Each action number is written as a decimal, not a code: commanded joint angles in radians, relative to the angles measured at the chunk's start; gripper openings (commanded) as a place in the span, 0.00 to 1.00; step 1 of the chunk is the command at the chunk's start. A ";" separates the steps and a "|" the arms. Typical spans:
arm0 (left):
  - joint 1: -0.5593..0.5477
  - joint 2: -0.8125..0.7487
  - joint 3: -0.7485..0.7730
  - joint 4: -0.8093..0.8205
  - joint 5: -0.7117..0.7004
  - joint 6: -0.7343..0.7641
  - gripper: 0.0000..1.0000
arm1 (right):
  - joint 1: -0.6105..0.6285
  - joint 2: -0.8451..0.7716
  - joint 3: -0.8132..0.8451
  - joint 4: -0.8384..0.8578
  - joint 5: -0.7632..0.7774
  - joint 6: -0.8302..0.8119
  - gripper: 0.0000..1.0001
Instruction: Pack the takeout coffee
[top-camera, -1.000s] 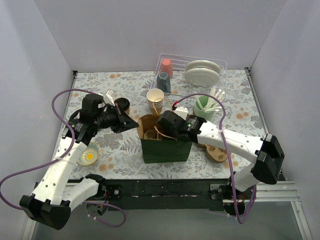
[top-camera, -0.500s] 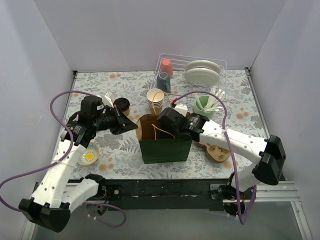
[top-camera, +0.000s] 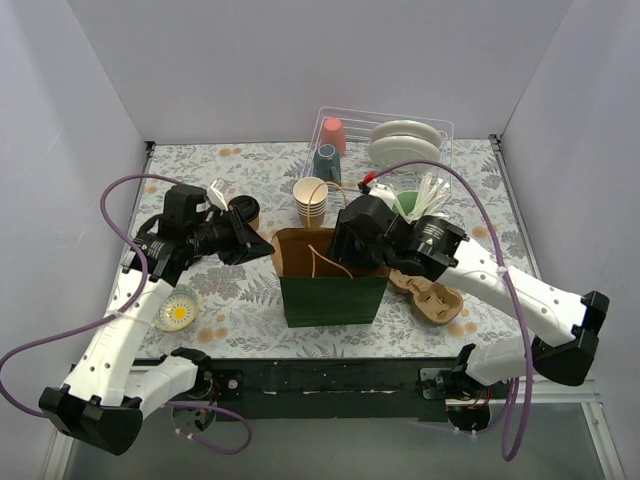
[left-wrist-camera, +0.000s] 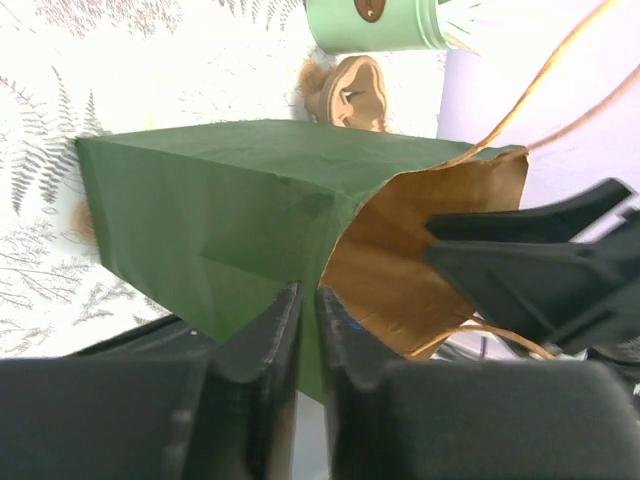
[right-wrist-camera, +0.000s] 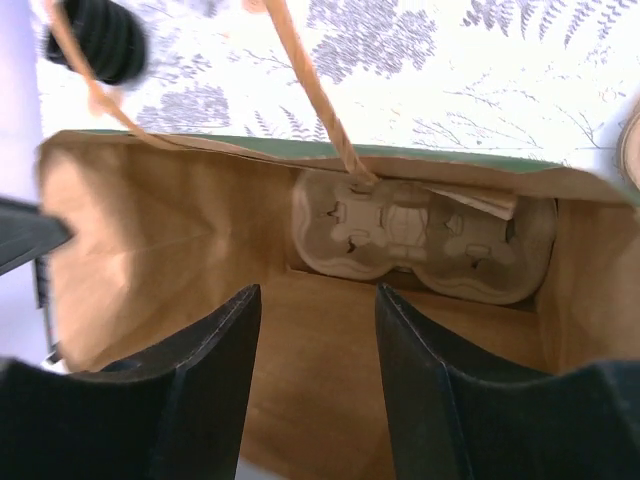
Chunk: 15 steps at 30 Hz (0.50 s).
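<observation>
L fingers (left-wrist-camera: 268, 335) narrow, pinching green paper bag (top-camera: 330, 300) rim; R fingers (right-wrist-camera: 215, 370) wide, empty, above. Advise: hold pinch, lower black-lidded tan paper takeout coffee (top-camera: 243, 210) upright onto beige pulp carrier (right-wrist-camera: 420, 240).

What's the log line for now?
left gripper: shut on green paper bag; right gripper: open over bag; black-lidded tan paper coffee cup: on table

Plain lavender walls (top-camera: 300, 60) enclose a fern-patterned table (top-camera: 250, 300).

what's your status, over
Left gripper shut on rim of green paper bag. Right gripper open, empty, over bag mouth. Black-lidded tan paper coffee cup on table, unpacked. Pulp cup carrier lies inside.
</observation>
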<state>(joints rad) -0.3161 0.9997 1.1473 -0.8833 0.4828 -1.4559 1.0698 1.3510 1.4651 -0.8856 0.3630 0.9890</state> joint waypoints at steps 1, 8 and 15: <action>0.003 0.004 0.083 -0.059 -0.045 0.035 0.21 | 0.001 -0.090 0.049 0.039 -0.006 -0.042 0.56; 0.003 0.046 0.130 -0.077 -0.050 0.078 0.50 | -0.011 -0.156 0.052 0.111 0.048 -0.118 0.56; 0.002 0.076 0.134 -0.089 -0.046 0.109 0.54 | -0.037 -0.032 0.268 -0.157 0.247 -0.259 0.56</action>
<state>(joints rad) -0.3161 1.0763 1.2572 -0.9482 0.4332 -1.3792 1.0523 1.2678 1.6299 -0.9012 0.4660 0.8349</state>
